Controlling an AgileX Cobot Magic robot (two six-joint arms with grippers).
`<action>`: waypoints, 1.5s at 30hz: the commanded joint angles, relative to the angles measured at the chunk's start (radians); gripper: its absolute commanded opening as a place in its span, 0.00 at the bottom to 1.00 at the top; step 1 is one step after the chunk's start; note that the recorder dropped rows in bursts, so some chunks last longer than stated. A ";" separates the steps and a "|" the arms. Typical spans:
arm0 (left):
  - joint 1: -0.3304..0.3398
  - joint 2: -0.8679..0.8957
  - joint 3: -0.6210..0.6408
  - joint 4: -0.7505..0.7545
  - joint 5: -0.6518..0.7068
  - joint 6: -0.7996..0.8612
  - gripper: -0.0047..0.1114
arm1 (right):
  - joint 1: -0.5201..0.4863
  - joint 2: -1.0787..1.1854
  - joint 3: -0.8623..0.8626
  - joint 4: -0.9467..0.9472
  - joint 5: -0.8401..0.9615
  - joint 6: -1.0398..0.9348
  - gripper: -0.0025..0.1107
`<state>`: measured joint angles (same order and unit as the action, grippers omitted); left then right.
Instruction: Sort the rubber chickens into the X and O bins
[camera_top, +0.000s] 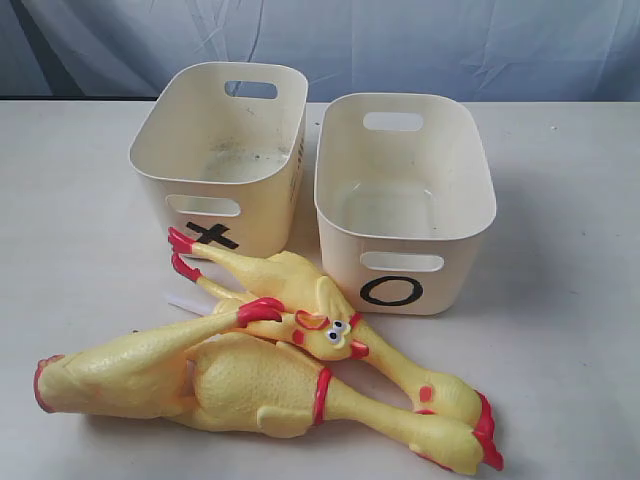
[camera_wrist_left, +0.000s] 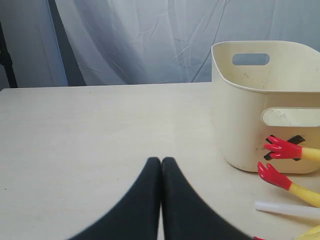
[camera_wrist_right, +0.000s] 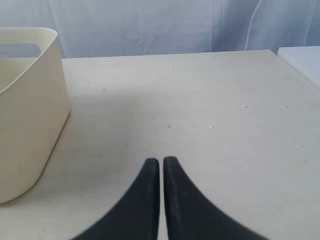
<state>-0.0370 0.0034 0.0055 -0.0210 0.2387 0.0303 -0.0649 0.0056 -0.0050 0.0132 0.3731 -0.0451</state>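
Yellow red-footed rubber chickens (camera_top: 262, 378) heaped by X bin (camera_top: 268, 212), O bin (camera_top: 455, 268), left hand (camera_wrist_left: 161, 163) closed, right hand (camera_wrist_right: 161, 163) closed

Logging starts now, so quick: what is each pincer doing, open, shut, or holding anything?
Black left pincer: closed, holding nothing.
Black right pincer: closed, holding nothing.

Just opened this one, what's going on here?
Nothing is being handled. The yellow rubber chickens lie piled on the pale table in front of the cream plastic X bin and O bin, both empty. The left gripper and right gripper are shut, holding nothing.
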 joint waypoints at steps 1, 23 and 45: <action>-0.004 -0.003 -0.006 0.000 -0.006 -0.001 0.04 | -0.005 -0.006 0.005 0.001 -0.013 -0.004 0.05; -0.004 -0.003 -0.006 0.000 -0.008 -0.001 0.04 | -0.005 -0.006 0.005 -0.046 -0.397 -0.005 0.05; -0.004 -0.003 -0.006 0.000 -0.008 -0.001 0.04 | -0.001 -0.006 -0.067 -0.028 -1.424 -0.006 0.05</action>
<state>-0.0370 0.0034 0.0055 -0.0210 0.2370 0.0303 -0.0649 0.0016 -0.0109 -0.0279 -0.7464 -0.0451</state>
